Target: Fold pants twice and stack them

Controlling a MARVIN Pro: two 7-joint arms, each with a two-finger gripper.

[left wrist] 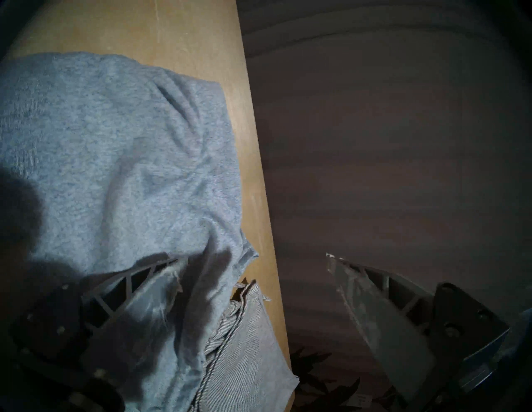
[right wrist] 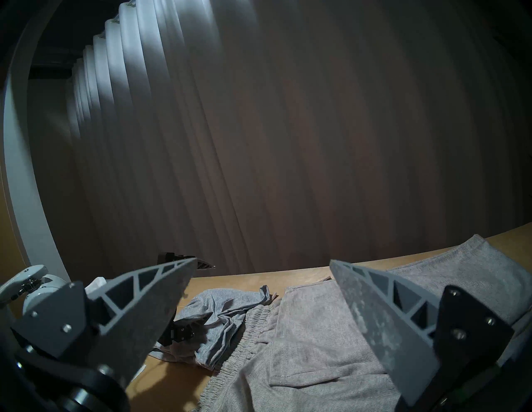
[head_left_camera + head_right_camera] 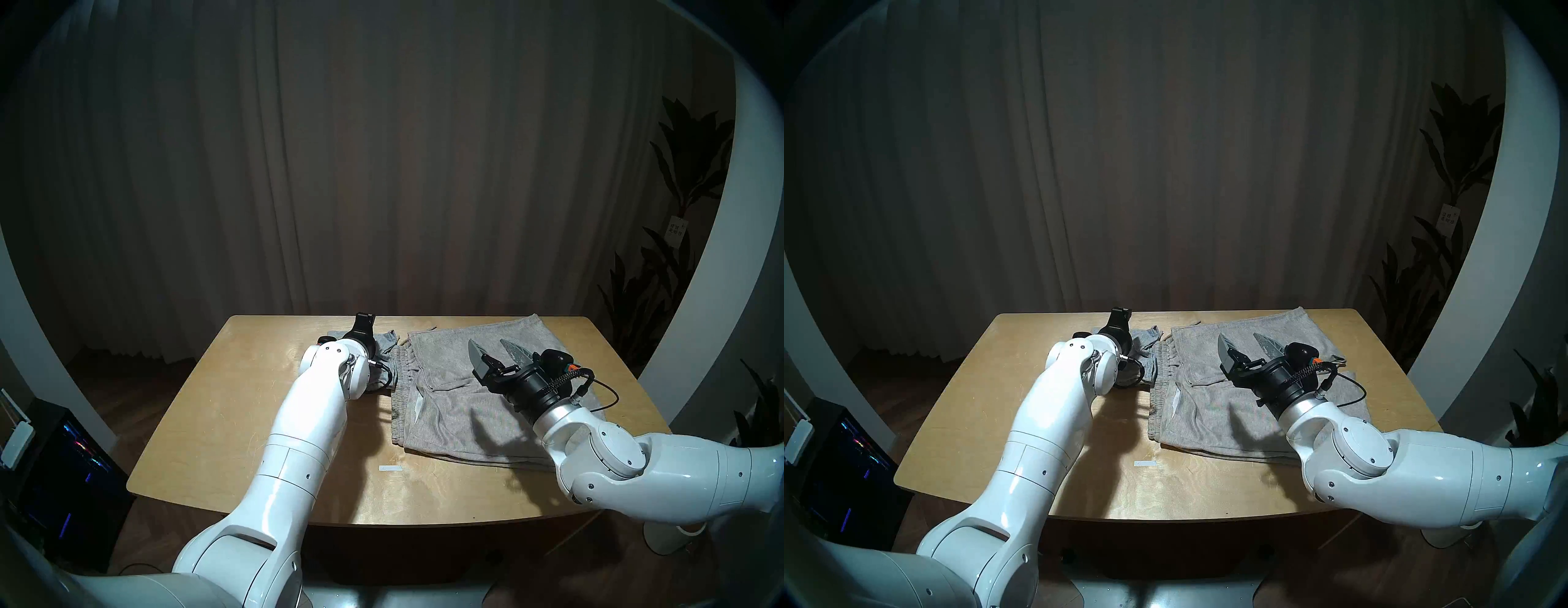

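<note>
The smaller, cool light grey knit pants (image 3: 384,339) are seen bunched at the far middle of the pale wooden desk (image 3: 220,424), touching the gathered waistband of the larger, warm beige-grey knit pants (image 3: 449,407), which are spread flat on the right half; the left gripper (image 1: 256,276) is held over the small pair, fingers (image 1: 149,290) apart and empty, probably for a grasp; the right gripper (image 3: 496,354) is kept raised above the larger pair, fingers wide apart, seemingly parked clear; nothing is stacked yet

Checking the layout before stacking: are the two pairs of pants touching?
Touching. In the right wrist view the grey pants overlap the beige pants at their waistband.
</note>
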